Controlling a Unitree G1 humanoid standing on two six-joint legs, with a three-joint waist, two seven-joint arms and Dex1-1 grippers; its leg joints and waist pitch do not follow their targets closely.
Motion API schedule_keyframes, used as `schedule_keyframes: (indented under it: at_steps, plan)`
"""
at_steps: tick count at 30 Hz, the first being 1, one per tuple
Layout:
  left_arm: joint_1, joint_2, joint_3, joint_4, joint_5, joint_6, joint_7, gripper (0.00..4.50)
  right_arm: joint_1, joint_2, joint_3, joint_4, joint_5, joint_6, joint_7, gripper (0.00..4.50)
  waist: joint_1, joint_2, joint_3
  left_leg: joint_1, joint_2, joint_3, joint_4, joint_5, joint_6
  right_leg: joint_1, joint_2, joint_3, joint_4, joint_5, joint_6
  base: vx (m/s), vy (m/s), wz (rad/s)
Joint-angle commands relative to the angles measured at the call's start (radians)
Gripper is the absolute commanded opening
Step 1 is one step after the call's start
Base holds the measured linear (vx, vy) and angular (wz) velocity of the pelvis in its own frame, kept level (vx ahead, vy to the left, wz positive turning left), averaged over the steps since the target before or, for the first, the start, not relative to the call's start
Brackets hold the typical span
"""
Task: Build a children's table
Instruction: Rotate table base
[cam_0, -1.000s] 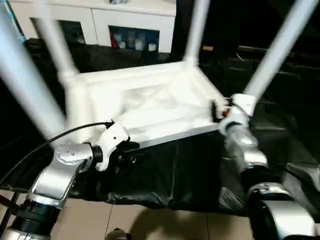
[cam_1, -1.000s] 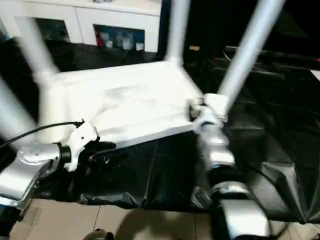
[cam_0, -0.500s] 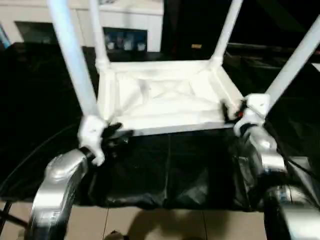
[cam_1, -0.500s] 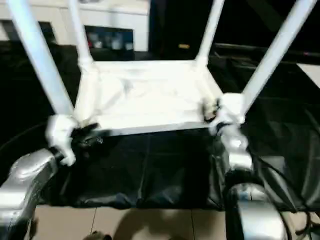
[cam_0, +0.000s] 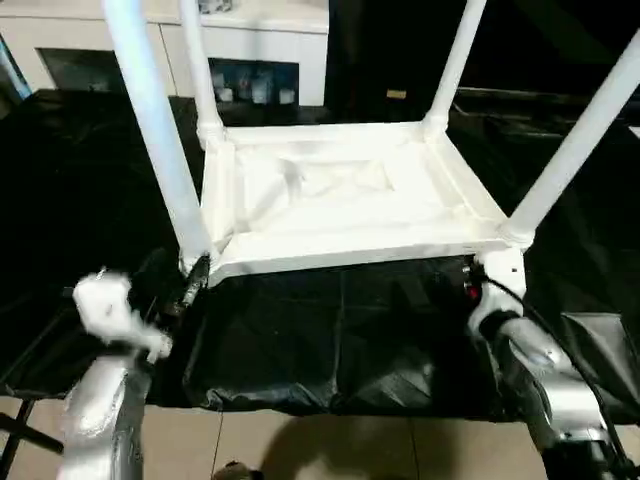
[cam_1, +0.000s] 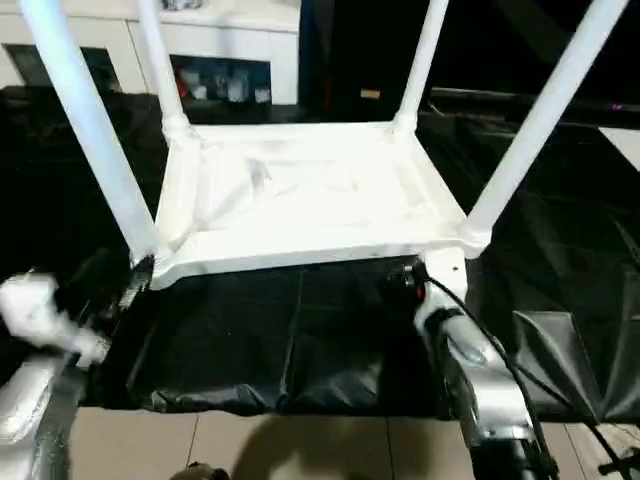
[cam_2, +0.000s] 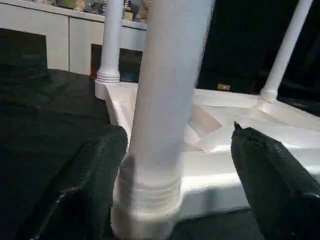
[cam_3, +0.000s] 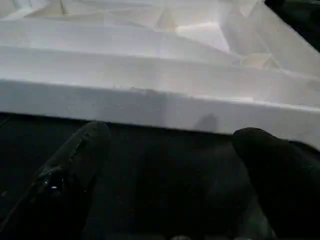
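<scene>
One children's table (cam_0: 340, 200) is being counted, upside down, with four legs (cam_0: 150, 130) being seen. Two grippers are being noted: left gripper (cam_2: 170, 200), right gripper (cam_3: 165, 175). One cabinet (cam_0: 250, 50) is being recorded.

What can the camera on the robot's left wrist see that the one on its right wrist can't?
Left wrist view: a table leg standing in its corner socket between the open left gripper, two farther legs, and a white cabinet.
Right wrist view: the table's long side edge beyond the open right gripper.
Both: the children's table upside down, ribbed underside up, on the black sheet.
</scene>
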Motion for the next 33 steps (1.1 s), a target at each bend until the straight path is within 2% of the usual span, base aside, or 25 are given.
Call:
schedule_keyframes:
  at_steps: [1,3,4,5,6,7,8,9,11,12,13,16,19,21,22,23,24,25,27,30,32,33]
  plan:
    - [-0.058,0.024,0.014,0.072,-0.012,0.002,-0.018,4.23,-0.013,-0.009,0.009,0.000,-0.022,0.046,-0.015,4.50,-0.003,0.005,-0.056,0.025,0.010,-0.018,-0.085,-0.408,-0.055,0.010,-0.022,0.016,-0.096,-0.365,-0.075,0.000,0.000,0.00]
    - [-0.118,0.053,0.015,0.147,-0.016,0.003,-0.039,4.49,-0.026,-0.008,0.013,0.018,-0.032,0.072,-0.019,4.50,-0.003,0.006,-0.060,0.023,0.006,-0.016,-0.083,-0.379,-0.055,0.013,-0.020,0.016,-0.091,-0.327,-0.084,0.000,0.000,0.00]
    - [-0.154,0.069,0.015,0.191,-0.018,0.013,-0.048,4.49,-0.038,-0.009,0.017,0.040,-0.038,0.075,-0.017,4.50,-0.004,0.005,-0.063,0.022,0.007,-0.016,-0.081,-0.352,-0.053,0.016,-0.021,0.017,-0.085,-0.273,-0.098,0.000,0.000,0.00]
    - [-0.235,0.106,0.018,0.293,-0.028,0.030,-0.067,4.50,-0.076,-0.008,0.013,0.094,-0.045,0.077,-0.018,4.50,-0.007,0.011,-0.065,0.019,0.004,-0.015,-0.080,-0.313,-0.053,0.020,-0.022,0.015,-0.078,-0.224,-0.118,0.000,0.000,0.00]
    - [-0.247,0.110,0.019,0.307,-0.030,0.032,-0.069,4.50,-0.082,-0.008,0.012,0.102,-0.045,0.077,-0.018,4.50,-0.007,0.012,-0.067,0.024,0.001,-0.011,-0.076,-0.306,-0.052,0.015,-0.018,0.015,-0.077,-0.209,-0.127,0.000,0.000,0.00]
    - [-0.269,0.119,0.021,0.334,-0.034,0.037,-0.074,4.50,-0.093,-0.007,0.011,0.117,-0.046,0.077,-0.018,4.50,-0.009,0.012,-0.069,0.025,0.000,-0.012,-0.075,-0.296,-0.052,0.018,-0.019,0.015,-0.073,-0.187,-0.138,0.000,0.000,0.00]
    - [-0.332,0.147,0.026,0.406,-0.051,0.043,-0.118,4.50,-0.134,-0.010,0.009,0.177,-0.055,0.063,-0.019,4.50,-0.006,0.013,-0.072,0.023,0.002,-0.011,-0.073,-0.259,-0.049,0.024,-0.022,0.015,-0.068,-0.131,-0.156,0.000,0.000,0.00]
    - [-0.334,0.148,0.026,0.408,-0.052,0.045,-0.121,4.50,-0.136,-0.010,0.009,0.180,-0.055,0.062,-0.018,4.50,-0.007,0.013,-0.071,0.023,0.000,-0.009,-0.071,-0.248,-0.046,0.023,-0.022,0.015,-0.066,-0.115,-0.168,0.000,0.000,0.00]
    - [-0.402,0.190,0.007,0.464,-0.123,0.144,-0.307,4.50,-0.205,-0.015,0.007,0.289,-0.065,0.035,-0.008,4.50,-0.004,0.011,-0.075,0.028,0.001,-0.004,-0.066,-0.197,-0.034,0.025,-0.023,0.014,-0.057,-0.060,-0.212,0.000,0.000,0.00]
    - [-0.412,0.198,-0.001,0.469,-0.139,0.165,-0.358,4.50,-0.219,-0.016,0.009,0.312,-0.071,0.028,-0.008,4.50,-0.003,0.013,-0.077,0.029,0.000,-0.002,-0.062,-0.179,-0.032,0.026,-0.022,0.014,-0.052,-0.035,-0.224,0.000,0.000,0.00]
    - [-0.418,0.211,-0.018,0.473,-0.144,0.181,-0.413,4.50,-0.242,-0.015,0.010,0.351,-0.070,0.024,0.007,4.50,0.000,0.009,-0.075,0.027,0.002,0.000,-0.062,-0.154,-0.023,0.030,-0.023,0.015,-0.049,0.006,-0.241,0.000,0.000,0.00]
    - [-0.424,0.269,-0.094,0.448,-0.186,0.302,-0.631,4.50,-0.290,-0.014,0.020,0.441,-0.081,0.004,0.033,4.50,0.010,0.011,-0.079,0.031,0.003,0.004,-0.057,-0.120,0.007,0.032,-0.026,0.014,-0.041,0.051,-0.271,0.000,0.000,0.00]
    - [-0.436,0.318,-0.156,0.439,-0.212,0.406,-0.769,4.50,-0.327,-0.008,0.035,0.519,-0.091,-0.012,0.071,4.50,0.019,0.008,-0.074,0.030,0.008,0.007,-0.061,-0.123,0.008,0.037,-0.025,0.012,-0.040,0.040,-0.280,0.000,0.000,0.00]
    - [-0.433,0.329,-0.184,0.417,-0.223,0.443,-0.807,4.50,-0.342,-0.001,0.043,0.549,-0.097,-0.023,0.082,4.50,0.022,0.013,-0.071,0.034,0.011,0.008,-0.063,-0.167,-0.007,0.032,-0.028,0.012,-0.042,-0.024,-0.281,0.000,0.000,0.00]
    - [-0.431,0.335,-0.202,0.401,-0.230,0.465,-0.829,4.50,-0.351,0.004,0.049,0.568,-0.101,-0.031,0.089,4.50,0.021,0.010,-0.067,0.033,0.012,0.007,-0.067,-0.211,-0.026,0.034,-0.031,0.013,-0.049,-0.090,-0.270,0.000,0.000,0.00]
    - [-0.417,0.334,-0.225,0.359,-0.250,0.502,-0.849,4.50,-0.361,0.012,0.058,0.587,-0.109,-0.045,0.094,4.50,0.019,0.006,-0.067,0.034,0.013,0.007,-0.067,-0.223,-0.029,0.034,-0.033,0.014,-0.050,-0.106,-0.269,0.000,0.000,0.00]
    - [-0.393,0.332,-0.257,0.289,-0.282,0.559,-0.876,4.50,-0.377,0.028,0.068,0.612,-0.115,-0.064,0.105,4.50,0.016,0.006,-0.067,0.029,0.013,0.004,-0.070,-0.233,-0.037,0.038,-0.036,0.015,-0.049,-0.131,-0.264,0.000,0.000,0.00]
    - [-0.382,0.329,-0.268,0.262,-0.292,0.573,-0.878,4.50,-0.381,0.035,0.071,0.617,-0.117,-0.069,0.109,4.50,0.013,0.005,-0.066,0.026,0.012,0.002,-0.071,-0.233,-0.039,0.039,-0.037,0.014,-0.049,-0.139,-0.262,0.000,0.000,0.00]
    - [-0.360,0.322,-0.290,0.203,-0.316,0.613,-0.881,4.50,-0.393,0.051,0.077,0.628,-0.119,-0.080,0.119,4.50,0.003,0.002,-0.066,0.030,0.012,0.003,-0.070,-0.248,-0.036,0.034,-0.034,0.016,-0.054,-0.162,-0.257,0.000,0.000,0.00]
    - [-0.324,0.305,-0.317,0.116,-0.349,0.667,-0.880,4.50,-0.410,0.081,0.091,0.650,-0.126,-0.106,0.151,4.50,-0.011,-0.002,-0.065,0.024,0.011,0.000,-0.071,-0.240,-0.028,0.037,-0.033,0.016,-0.055,-0.167,-0.254,0.000,0.000,0.00]
    - [-0.308,0.291,-0.331,0.082,-0.357,0.682,-0.875,4.50,-0.418,0.102,0.104,0.663,-0.131,-0.119,0.176,4.50,-0.019,-0.001,-0.065,0.024,0.010,0.000,-0.071,-0.240,-0.023,0.035,-0.030,0.016,-0.057,-0.169,-0.252,0.000,0.000,0.00]
    - [-0.304,0.287,-0.334,0.072,-0.360,0.686,-0.872,4.50,-0.419,0.107,0.108,0.666,-0.132,-0.122,0.182,4.50,-0.022,-0.007,-0.064,0.022,0.010,0.000,-0.071,-0.241,-0.022,0.036,-0.030,0.016,-0.058,-0.173,-0.251,0.000,0.000,0.00]
